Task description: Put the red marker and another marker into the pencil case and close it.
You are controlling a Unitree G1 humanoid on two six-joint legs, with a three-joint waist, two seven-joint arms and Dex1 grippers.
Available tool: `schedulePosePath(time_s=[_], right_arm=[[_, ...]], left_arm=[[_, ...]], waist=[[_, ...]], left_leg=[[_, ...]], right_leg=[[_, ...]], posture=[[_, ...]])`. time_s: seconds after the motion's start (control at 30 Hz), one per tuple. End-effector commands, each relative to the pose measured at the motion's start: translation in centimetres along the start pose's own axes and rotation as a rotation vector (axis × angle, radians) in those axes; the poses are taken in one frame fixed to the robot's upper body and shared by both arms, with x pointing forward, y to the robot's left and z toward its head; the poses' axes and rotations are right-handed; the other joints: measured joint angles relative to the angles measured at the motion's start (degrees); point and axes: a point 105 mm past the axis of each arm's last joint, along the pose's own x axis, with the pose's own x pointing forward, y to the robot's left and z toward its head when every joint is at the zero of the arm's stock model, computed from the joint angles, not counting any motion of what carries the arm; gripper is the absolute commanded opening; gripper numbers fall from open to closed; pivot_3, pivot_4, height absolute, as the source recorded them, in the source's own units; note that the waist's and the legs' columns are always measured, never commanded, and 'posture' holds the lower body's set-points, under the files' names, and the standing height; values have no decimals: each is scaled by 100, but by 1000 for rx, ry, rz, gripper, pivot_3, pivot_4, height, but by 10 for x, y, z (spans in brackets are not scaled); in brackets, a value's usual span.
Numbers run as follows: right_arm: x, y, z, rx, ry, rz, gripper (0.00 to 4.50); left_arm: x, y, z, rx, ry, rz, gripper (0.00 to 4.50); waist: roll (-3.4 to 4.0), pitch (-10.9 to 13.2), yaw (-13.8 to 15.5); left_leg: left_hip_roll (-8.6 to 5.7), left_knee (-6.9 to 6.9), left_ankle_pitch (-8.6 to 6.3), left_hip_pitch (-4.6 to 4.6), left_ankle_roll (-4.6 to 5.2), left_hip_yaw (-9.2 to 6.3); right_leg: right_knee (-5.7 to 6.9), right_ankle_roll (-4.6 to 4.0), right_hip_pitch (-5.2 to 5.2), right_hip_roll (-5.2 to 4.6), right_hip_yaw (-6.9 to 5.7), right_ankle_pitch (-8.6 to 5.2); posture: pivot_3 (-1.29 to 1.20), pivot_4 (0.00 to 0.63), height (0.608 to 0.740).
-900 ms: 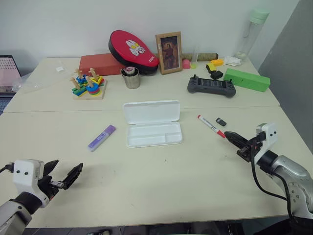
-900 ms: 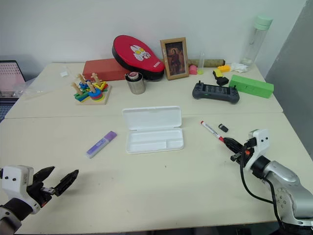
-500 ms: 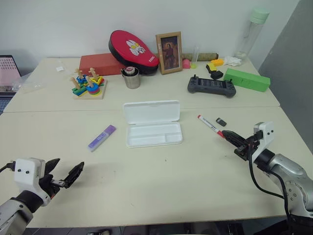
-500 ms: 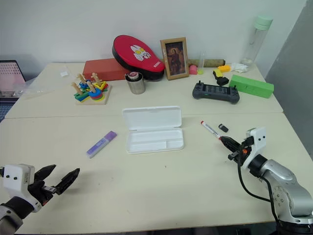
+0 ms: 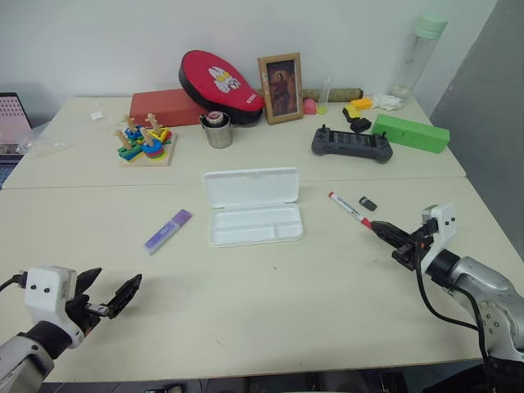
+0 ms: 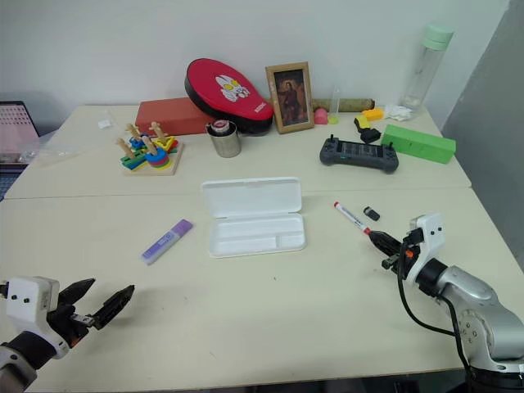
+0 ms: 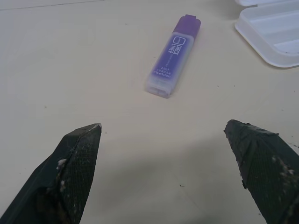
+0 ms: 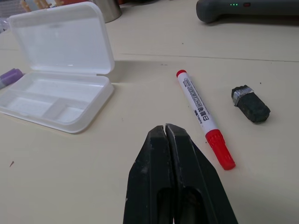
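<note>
Right claw (image 8: 166, 135) closed, empty, beside red marker (image 8: 204, 119); likely nudges it rolling unless opened. Left claw (image 7: 168, 144) open, purple highlighter (image 7: 173, 56) ahead.

Beige table (image 5: 270, 303) w/ open pencil case (image 5: 252, 206), red marker (image 5: 349, 209), purple highlighter (image 5: 168, 230), green box (image 5: 410, 133), controller (image 5: 351, 142).

The pencil case (image 8: 60, 70) is smooth, faintly translucent white plastic; the red marker (image 8: 204, 119) glossy plastic with a printed barrel; the purple highlighter (image 7: 173, 56) satin plastic under a paper-like label; the tabletop (image 5: 270, 303) matt cream, lightly speckled
</note>
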Motion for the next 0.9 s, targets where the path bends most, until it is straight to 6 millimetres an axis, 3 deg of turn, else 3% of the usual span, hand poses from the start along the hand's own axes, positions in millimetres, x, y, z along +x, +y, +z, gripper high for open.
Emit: schedulePosePath(time_s=[0.03,0.23,0.33,0.5,0.7,0.83,0.9], right_arm=[[1,6,12,-32,-11,34,11],[4,7,5,-5,114,51,11],[7,13,15,-14,78,95,11],[11,28,29,-79,68,198,928],[15,40,36,-140,78,272,2374],[28,75,38,-323,158,545,3251],[37,83,39,-371,171,621,3251]], left_arm=[[-2,-2,9,45,-4,-17,4500],[-3,-1,14,56,-13,-31,4500],[-4,-2,15,68,-11,-46,4500],[-8,-7,18,94,15,-113,4500],[-9,-8,21,111,20,-139,4500],[-2,-18,23,131,27,-210,4500],[3,-23,23,153,41,-243,4500]], waist=[[0,0,0],[0,0,-1],[0,0,1],[0,0,-1],[0,0,-1],[2,2,-19],[1,1,-17]], left_leg=[[0,0,0,-1,0,0],[0,0,0,-3,0,2],[0,0,0,-5,0,3],[1,-1,0,-11,0,4],[2,-2,0,-16,0,5],[1,0,0,-18,0,12],[10,-1,0,-16,1,10]], right_leg=[[0,0,-1,0,0,0],[0,0,-4,0,0,0],[0,-1,-6,0,1,0],[0,-1,-14,1,2,0],[0,-1,-20,1,1,0],[2,-3,-29,1,9,2],[3,-12,-34,11,7,8]], posture=[[0,150,740],[0,150,740],[0,150,740],[0,150,740],[0,150,740],[0,150,740],[0,150,740]])
